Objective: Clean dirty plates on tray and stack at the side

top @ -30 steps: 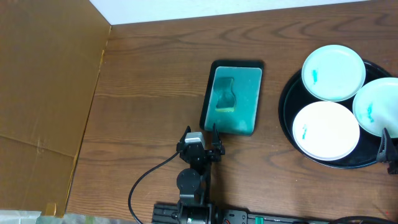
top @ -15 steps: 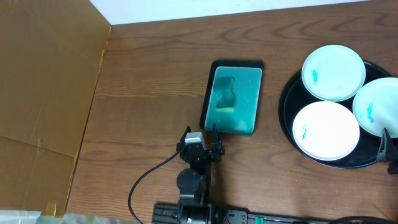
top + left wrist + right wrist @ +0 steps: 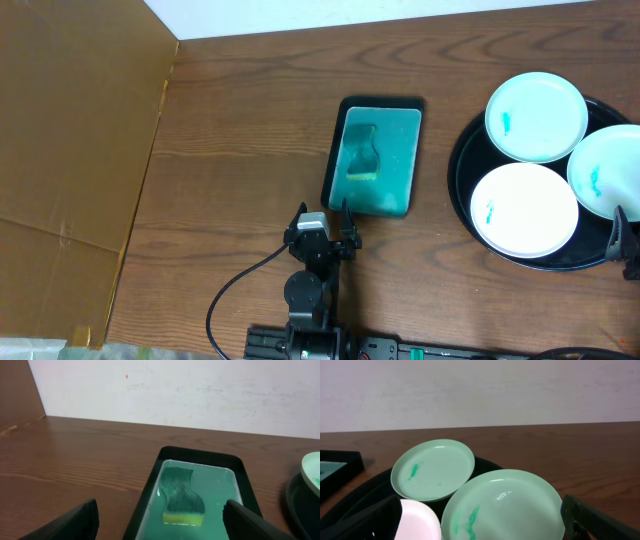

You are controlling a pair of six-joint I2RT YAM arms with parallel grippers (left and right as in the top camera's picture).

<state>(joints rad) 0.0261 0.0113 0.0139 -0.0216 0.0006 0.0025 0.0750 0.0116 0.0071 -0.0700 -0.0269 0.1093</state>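
Check the left gripper [image 3: 322, 209]: its jaws stand wide apart and hold nothing. It is positioned over the bare table [image 3: 240, 130], just in front of the near short end of the teal tray [image 3: 334, 150], and its wrist camera looks along that tray. The teal tray is rectangular with a black rim. A sponge [image 3: 362, 160], dark green on top with a yellow base, lies inside it, nearer the left wall and roughly midway along.

Check the right gripper [image 3: 480, 522]: its jaws are also spread wide and empty. It sits at the near right edge of the black tray [image 3: 460, 165]. In the overhead view you see only part of it at the frame border.

Locate the three plates on the black tray, at the right side of the table, with bare wood between this tray and the teal tray:

- The far plate [image 3: 536, 116] lies at the far rim and partly over it.
- The front plate [image 3: 524, 210] lies on the tray floor toward the near left.
- The right plate [image 3: 610, 170] is cut by the frame border. Its edge meets both other plates, and you cannot tell which edge lies on top.

Each plate carries a small teal smear on its left half.

A black cable [image 3: 235, 290] loops on the table left of the left arm. A brown cardboard panel [image 3: 70, 150] covers the left of the scene
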